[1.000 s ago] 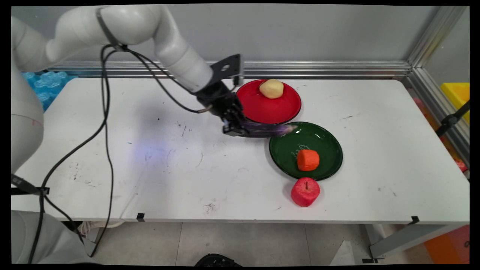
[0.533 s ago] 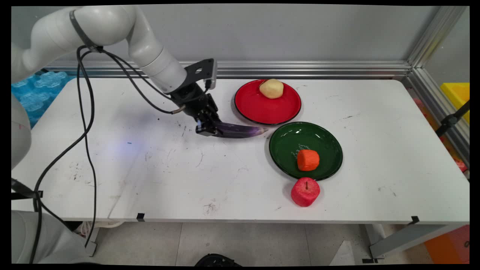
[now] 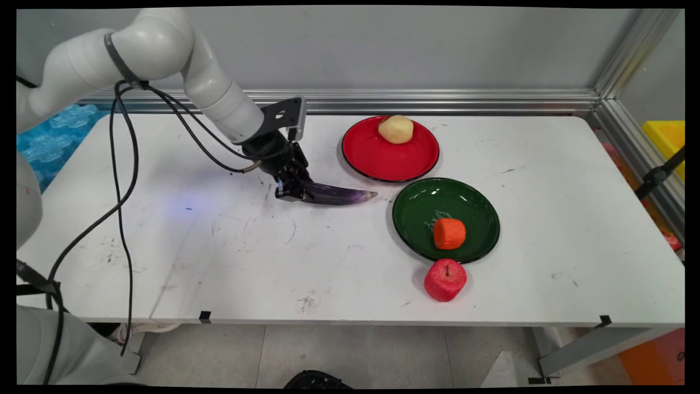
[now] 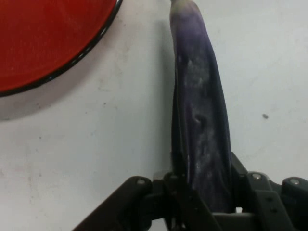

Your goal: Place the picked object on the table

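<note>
A long purple eggplant [image 3: 336,193] lies nearly level, low over the white table [image 3: 229,241], its tip pointing right toward the plates. My gripper [image 3: 291,190] is shut on its left end. The hand view has the eggplant [image 4: 201,110] running up from between the fingers, with the red plate [image 4: 43,38] at upper left. In the main view the red plate [image 3: 383,158] sits just behind the eggplant's tip and carries a pale yellow potato [image 3: 396,129].
A green plate [image 3: 465,208] with an orange carrot piece [image 3: 449,233] stands at centre right. A red apple [image 3: 445,279] rests on the table just in front of it. An aluminium rail [image 3: 437,100] runs along the table's back edge.
The gripper has carried the eggplant leftward, off the edge of the plates and out over bare table, and slightly lower.
</note>
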Robot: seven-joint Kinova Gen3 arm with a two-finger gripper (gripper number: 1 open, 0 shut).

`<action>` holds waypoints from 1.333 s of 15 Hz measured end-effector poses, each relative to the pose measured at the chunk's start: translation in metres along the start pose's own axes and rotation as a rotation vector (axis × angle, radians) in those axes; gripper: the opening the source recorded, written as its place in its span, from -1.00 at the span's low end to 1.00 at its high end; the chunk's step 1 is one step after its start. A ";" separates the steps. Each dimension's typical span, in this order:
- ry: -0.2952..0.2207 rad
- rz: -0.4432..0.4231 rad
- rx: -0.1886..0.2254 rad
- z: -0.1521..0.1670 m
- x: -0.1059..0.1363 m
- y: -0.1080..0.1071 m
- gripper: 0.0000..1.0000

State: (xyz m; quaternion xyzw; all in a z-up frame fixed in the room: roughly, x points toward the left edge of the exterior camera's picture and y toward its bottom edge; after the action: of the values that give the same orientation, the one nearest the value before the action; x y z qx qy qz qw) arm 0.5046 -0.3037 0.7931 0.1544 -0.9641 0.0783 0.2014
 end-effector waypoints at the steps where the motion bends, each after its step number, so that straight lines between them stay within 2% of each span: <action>1: 0.002 0.005 0.001 0.003 -0.002 -0.002 -1.00; 15: 0.036 0.029 0.004 0.030 -0.011 -0.023 -1.00; 16: 0.040 0.028 0.004 0.031 -0.011 -0.024 1.00; 20: 0.054 0.020 0.007 0.032 -0.010 -0.028 1.00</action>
State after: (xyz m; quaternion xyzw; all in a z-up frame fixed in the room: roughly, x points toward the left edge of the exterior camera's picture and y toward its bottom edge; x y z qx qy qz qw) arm 0.5109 -0.3344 0.7620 0.1432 -0.9596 0.0878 0.2258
